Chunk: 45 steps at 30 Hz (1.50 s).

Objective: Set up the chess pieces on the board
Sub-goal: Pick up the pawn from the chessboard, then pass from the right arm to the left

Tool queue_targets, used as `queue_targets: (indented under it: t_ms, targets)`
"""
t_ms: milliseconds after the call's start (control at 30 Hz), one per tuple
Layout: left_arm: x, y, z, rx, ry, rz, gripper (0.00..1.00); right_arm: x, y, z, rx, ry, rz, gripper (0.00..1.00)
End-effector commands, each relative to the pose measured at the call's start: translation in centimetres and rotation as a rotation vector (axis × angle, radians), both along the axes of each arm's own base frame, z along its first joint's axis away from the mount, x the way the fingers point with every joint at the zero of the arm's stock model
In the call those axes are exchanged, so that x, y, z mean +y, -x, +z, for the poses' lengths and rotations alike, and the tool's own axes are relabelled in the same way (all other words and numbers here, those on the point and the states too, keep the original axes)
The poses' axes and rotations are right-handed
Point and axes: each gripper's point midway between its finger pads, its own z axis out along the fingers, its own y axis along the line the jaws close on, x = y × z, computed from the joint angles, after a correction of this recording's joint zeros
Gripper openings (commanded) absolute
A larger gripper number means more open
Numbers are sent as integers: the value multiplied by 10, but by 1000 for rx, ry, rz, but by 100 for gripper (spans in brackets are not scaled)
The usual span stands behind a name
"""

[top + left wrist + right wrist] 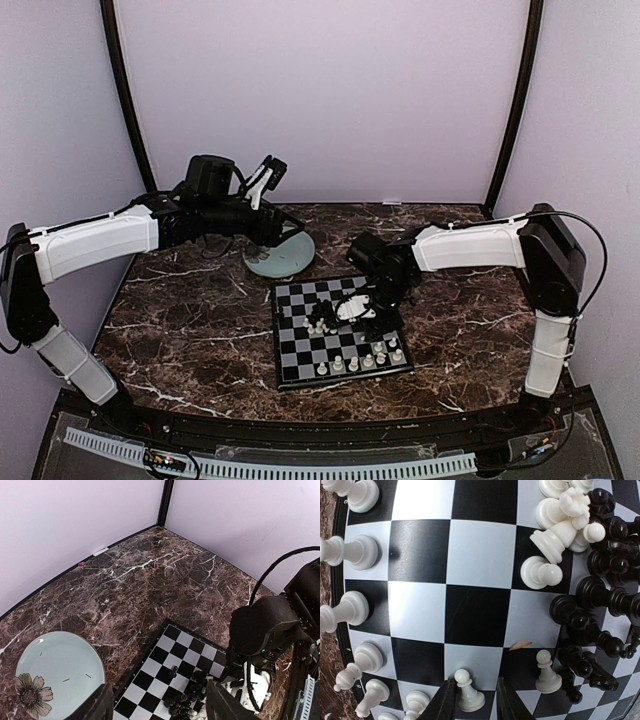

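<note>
**Right jaws straddle a white pawn; left hand hangs wide open over the plate**

From overhead, the dark marbled table [180, 330] carries everything. The left arm [100, 245] is held high above the round pale green plate [283, 260]. The right arm [470, 245] bends down over the board [300, 355], which lies just beside the plate on its near side, not touching it. At that range the chess pieces [362, 362] read only as light and dark specks.

The left wrist camera shows the left gripper [160, 687] with its fingers spread wide and nothing between them. Below it are the plate's printed flower [31, 692] and a lone black pawn [173, 671] standing upright, apart from the dark cluster. The right arm's black wrist blocks the board's far side there.

Only the right wrist camera gives detail. The right gripper [476, 682] has a finger on either side of a white pawn [468, 692] that lies on its side. I cannot tell whether the pads press it. A row of white pieces [357, 607] stands along the rim. A heap of black pieces [605, 605] sprawls opposite. Beside the heap lies a toppled white piece [555, 539], base to the lower left and head pointing up-right into the black ones. A second white pawn [547, 672] stands close by, and a tiny tan fleck [520, 645] lies on a square.
</note>
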Motion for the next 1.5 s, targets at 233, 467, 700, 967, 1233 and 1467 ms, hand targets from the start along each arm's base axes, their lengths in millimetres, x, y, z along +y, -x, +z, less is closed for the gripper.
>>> queue_targets:
  t_ms: [233, 467, 700, 967, 1233, 1467]
  targets:
    - [2, 9, 19, -35, 36, -20, 65, -21, 4, -10, 9, 68, -22, 30]
    - [1, 9, 18, -32, 37, -22, 65, -16, 3, -5, 14, 44, -23, 23]
    - [1, 10, 18, -28, 40, -24, 65, -6, -8, 15, 13, -39, -81, 19]
    - [-3, 13, 18, -47, 62, -43, 63, 12, -40, 99, 174, -423, -287, 17]
    - [-41, 43, 23, -60, 143, -135, 58, 19, -45, 162, 366, -728, -404, 17]
    - [-72, 45, 13, 190, 309, -109, 54, 20, -40, 180, 408, -816, -421, 17]
